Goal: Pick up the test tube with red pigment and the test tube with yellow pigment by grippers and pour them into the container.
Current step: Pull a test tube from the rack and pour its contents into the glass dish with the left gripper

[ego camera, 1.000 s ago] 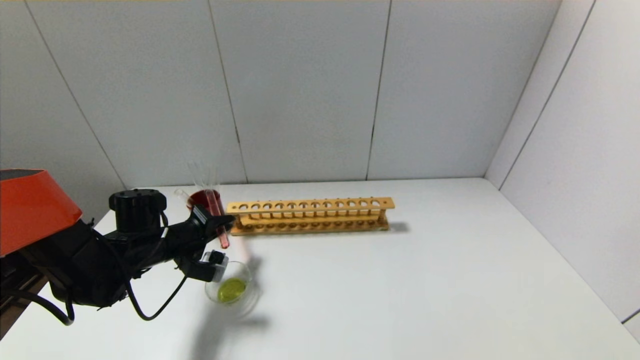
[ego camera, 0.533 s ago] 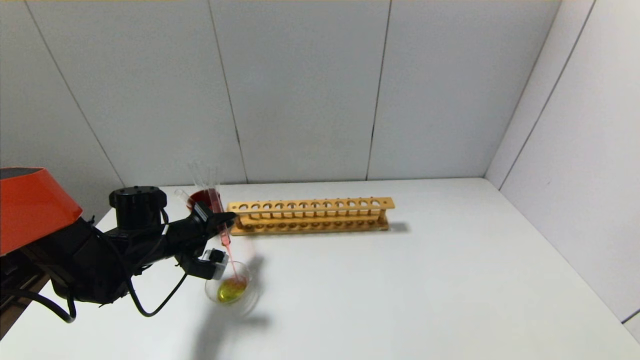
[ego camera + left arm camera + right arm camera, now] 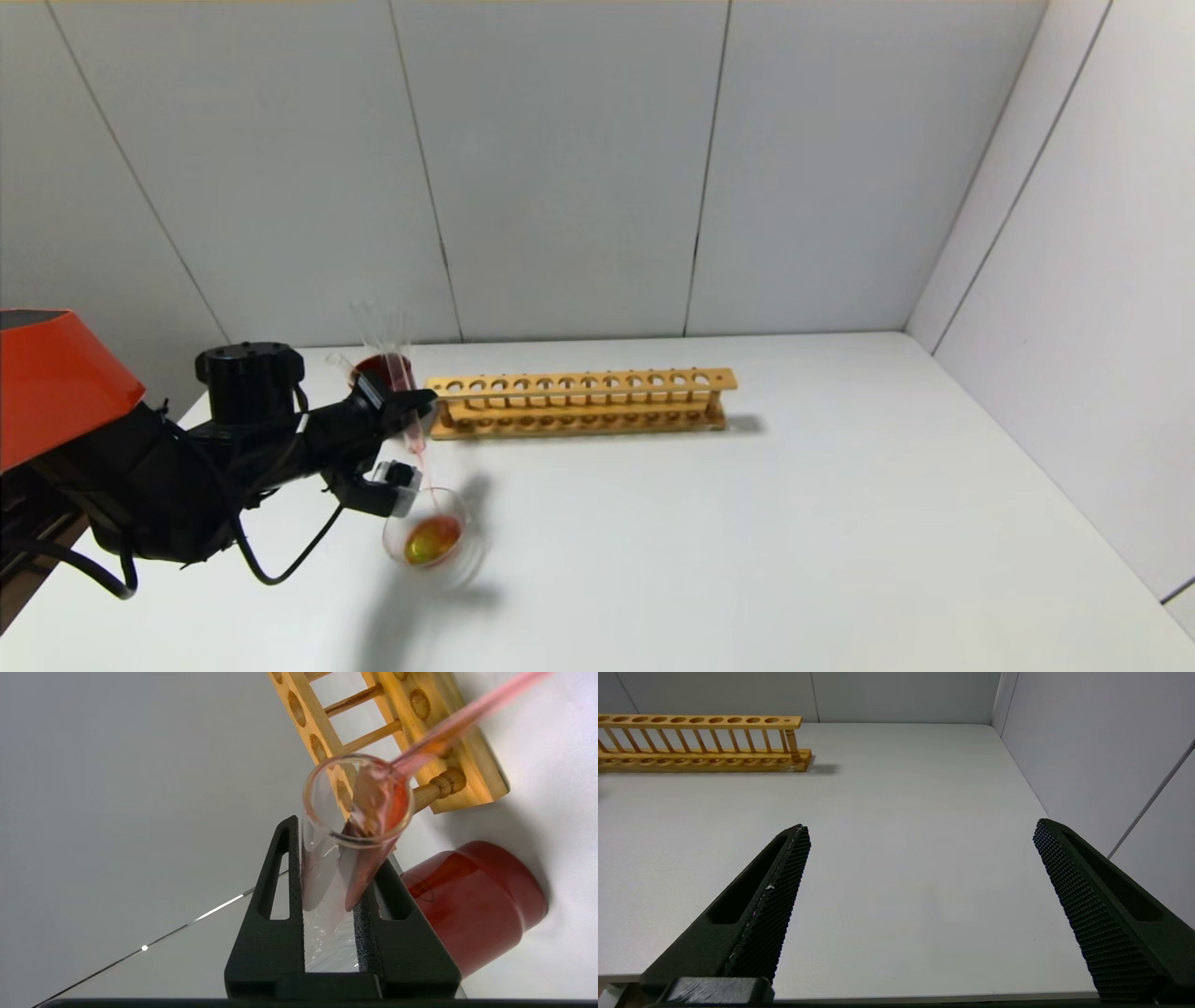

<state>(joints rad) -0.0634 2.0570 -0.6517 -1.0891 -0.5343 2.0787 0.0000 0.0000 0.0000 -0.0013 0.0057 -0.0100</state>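
- The red tube [image 3: 408,411] is tipped mouth-down over the glass dish [image 3: 431,539], with a thin red stream running from its lip into the orange-yellow liquid there.
- The left gripper [image 3: 334,891] is clamped on the tube's body, above the table's [image 3: 747,541] left side.
- A dark red cup [image 3: 472,900] and the wooden rack [image 3: 579,401] stand just behind.
- The right gripper [image 3: 920,905] hangs over bare tabletop, fingers wide apart.
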